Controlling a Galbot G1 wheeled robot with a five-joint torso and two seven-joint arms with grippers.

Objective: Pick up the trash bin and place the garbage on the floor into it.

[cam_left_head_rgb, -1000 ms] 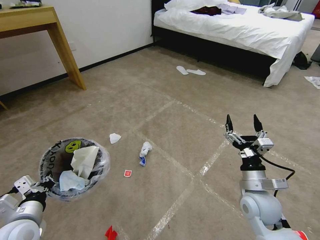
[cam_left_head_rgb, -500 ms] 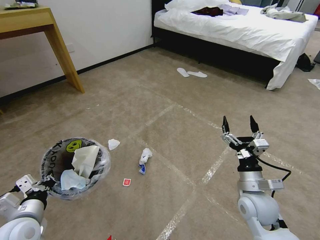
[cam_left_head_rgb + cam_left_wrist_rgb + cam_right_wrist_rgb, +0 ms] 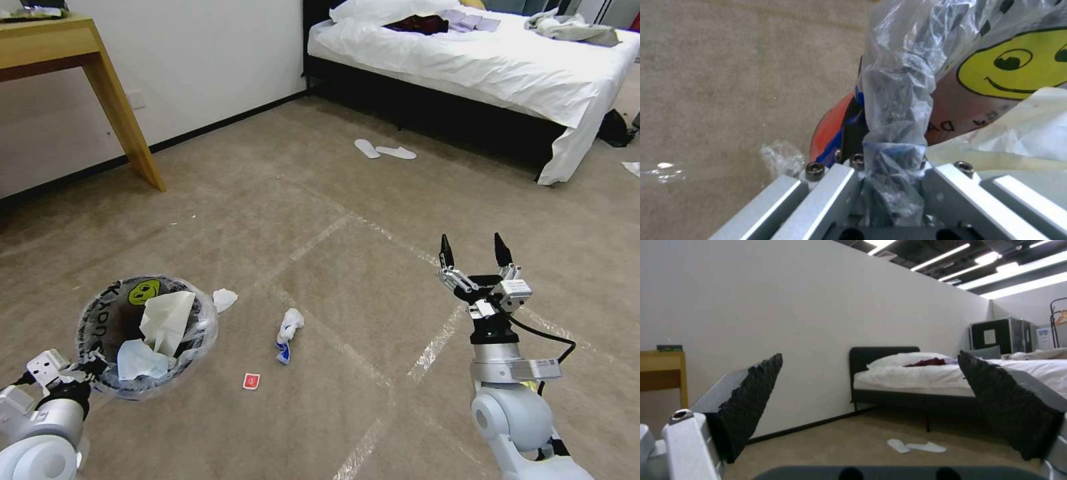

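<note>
The trash bin (image 3: 112, 312), red with a black rim, a yellow smiley and a clear liner, hangs low at my left. My left gripper (image 3: 88, 369) is shut on its rim and liner (image 3: 891, 110). Tissues and a light-blue mask lie inside. Garbage lies on the floor (image 3: 320, 200) just right of the bin: a white tissue (image 3: 225, 299), a white-and-blue crumpled piece (image 3: 288, 327) and a small red wrapper (image 3: 251, 381). My right gripper (image 3: 473, 253) is held above the carpet to the right, open and holding nothing, its black pads (image 3: 751, 396) spread wide.
A wooden desk (image 3: 120, 113) stands at the far left by the white wall. A bed (image 3: 467, 60) with white sheets fills the far right, with a pair of white slippers (image 3: 385, 151) on the carpet before it. Shiny tape strips (image 3: 427, 347) cross the floor.
The whole head view has shifted, so the camera has moved: the floor litter sits lower in the picture, and a red scrap has left the bottom edge. The bin stays gripped.
</note>
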